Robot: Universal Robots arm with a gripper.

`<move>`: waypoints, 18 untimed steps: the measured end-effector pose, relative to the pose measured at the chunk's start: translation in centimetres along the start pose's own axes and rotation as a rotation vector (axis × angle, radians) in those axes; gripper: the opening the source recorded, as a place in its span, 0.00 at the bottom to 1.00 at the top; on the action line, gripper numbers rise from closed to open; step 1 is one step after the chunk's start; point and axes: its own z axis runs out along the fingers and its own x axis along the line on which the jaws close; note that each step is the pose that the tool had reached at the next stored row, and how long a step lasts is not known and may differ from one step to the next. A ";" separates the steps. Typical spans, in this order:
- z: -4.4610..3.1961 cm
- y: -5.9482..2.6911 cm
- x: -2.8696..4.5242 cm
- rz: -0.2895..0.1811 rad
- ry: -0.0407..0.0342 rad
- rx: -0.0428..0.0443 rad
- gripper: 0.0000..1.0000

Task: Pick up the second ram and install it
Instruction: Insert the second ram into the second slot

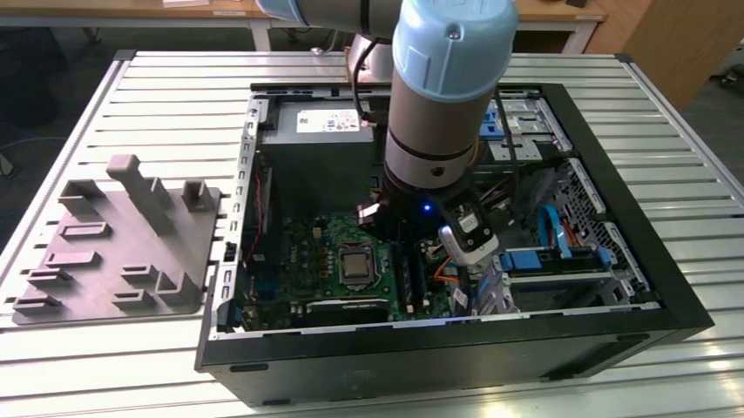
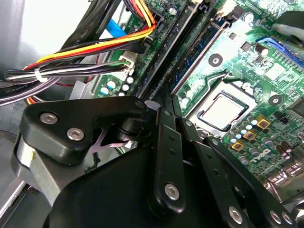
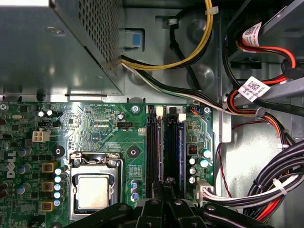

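**Even room light outside, dark case interior, glare on the board**

In the exterior view the slatted surface (image 1: 139, 366) is evenly and softly lit, with only faint shadows beside the grey tray (image 1: 117, 244). The inside of the computer case (image 1: 651, 261) is much dimmer, shaded by the arm (image 1: 448, 96), where a small blue light glows. In the second wrist view the green board (image 2: 247, 57) is washed out by strong glare near its upper part, and the black tool (image 2: 161, 180) close to the lens looks soft and dark. In the first wrist view the board (image 3: 95, 128) is sharp and evenly lit; the metal box (image 3: 52, 47) shows dull reflections.
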 end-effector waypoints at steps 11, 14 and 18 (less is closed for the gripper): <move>-1.41 0.10 -0.02 0.000 0.0002 0.0022 0.19; -2.44 0.17 -0.05 0.000 0.0002 0.0046 0.19; -2.56 0.18 -0.05 0.000 0.0002 0.0069 0.19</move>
